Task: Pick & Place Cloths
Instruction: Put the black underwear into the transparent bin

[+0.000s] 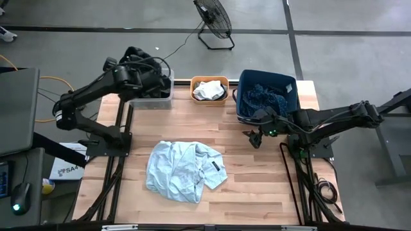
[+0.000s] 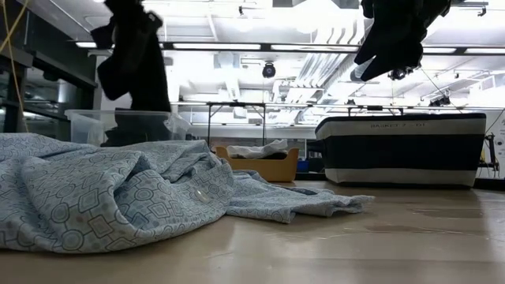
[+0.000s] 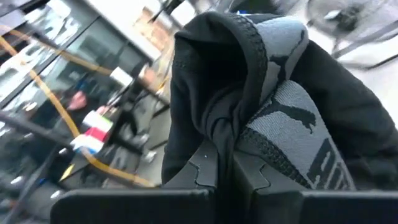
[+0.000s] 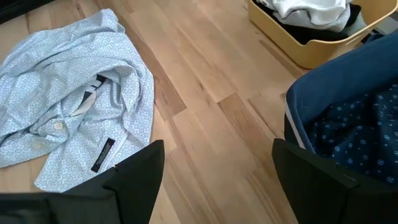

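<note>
Left gripper [image 3: 225, 171] up at the far left of the desk [image 1: 257, 186], above the clear bin [image 1: 156, 97], jaws pinched tight on a fold of the black garment [image 3: 261, 106] with pale lettering, which hangs limp from them in the low view. Right gripper [image 1: 253, 137] poised over bare wood just near of the dark blue bin [image 1: 266, 96], jaws spread wide and holding nothing. Navy dotted cloth [image 1: 264, 99] heaped inside that blue bin; white cloth [image 1: 208, 90] bundled in the orange bin [image 1: 209, 90] between the two others. Light blue patterned shirt [image 1: 183, 170] sprawled in loose folds at the desk's middle, well apart from every bin. Likely light, soft and floppy, no stiffness to lever against, apt to trail and snag on a bin rim. Best taken at a raised ridge or bunched fold near the collar, pinched deep enough to catch several layers and lifted high before carrying.
</note>
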Robot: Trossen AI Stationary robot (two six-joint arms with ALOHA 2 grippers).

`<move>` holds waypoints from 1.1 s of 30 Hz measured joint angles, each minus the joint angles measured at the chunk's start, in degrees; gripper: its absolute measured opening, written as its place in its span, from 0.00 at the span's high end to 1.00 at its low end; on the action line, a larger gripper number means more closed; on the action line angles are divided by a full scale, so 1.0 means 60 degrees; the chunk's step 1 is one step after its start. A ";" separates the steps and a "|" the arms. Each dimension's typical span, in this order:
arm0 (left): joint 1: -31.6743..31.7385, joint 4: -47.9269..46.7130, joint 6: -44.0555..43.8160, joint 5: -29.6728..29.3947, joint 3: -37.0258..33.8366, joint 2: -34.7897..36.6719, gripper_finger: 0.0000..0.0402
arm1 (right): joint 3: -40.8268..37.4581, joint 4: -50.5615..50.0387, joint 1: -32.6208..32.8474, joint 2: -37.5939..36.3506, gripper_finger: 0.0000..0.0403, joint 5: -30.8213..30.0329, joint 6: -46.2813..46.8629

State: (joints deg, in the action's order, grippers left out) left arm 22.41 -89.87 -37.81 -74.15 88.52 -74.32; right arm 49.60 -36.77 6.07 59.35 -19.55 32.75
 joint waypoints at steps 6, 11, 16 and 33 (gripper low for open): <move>0.1101 0.1057 0.0243 0.0066 -0.1236 -0.0004 0.98 | 0.0000 0.0002 0.0000 0.0004 0.28 0.0000 0.0000; 0.1784 0.3388 0.2128 0.1081 -0.2033 -0.0004 0.98 | 0.0000 0.0000 0.0000 0.0004 0.28 0.0000 -0.0002; 0.2561 0.5528 0.3921 0.3178 -0.2539 -0.0007 0.98 | 0.0000 -0.0003 0.0000 0.0004 0.28 0.0004 0.0000; 0.4580 0.5455 0.3750 0.8074 -0.2592 -0.0755 0.98 | 0.0000 -0.0004 0.0000 0.0004 0.28 0.0000 0.0000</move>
State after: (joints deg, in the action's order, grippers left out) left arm 49.89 -57.14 -15.31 -25.70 72.97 -78.85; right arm 49.60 -36.80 6.07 59.37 -19.55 32.75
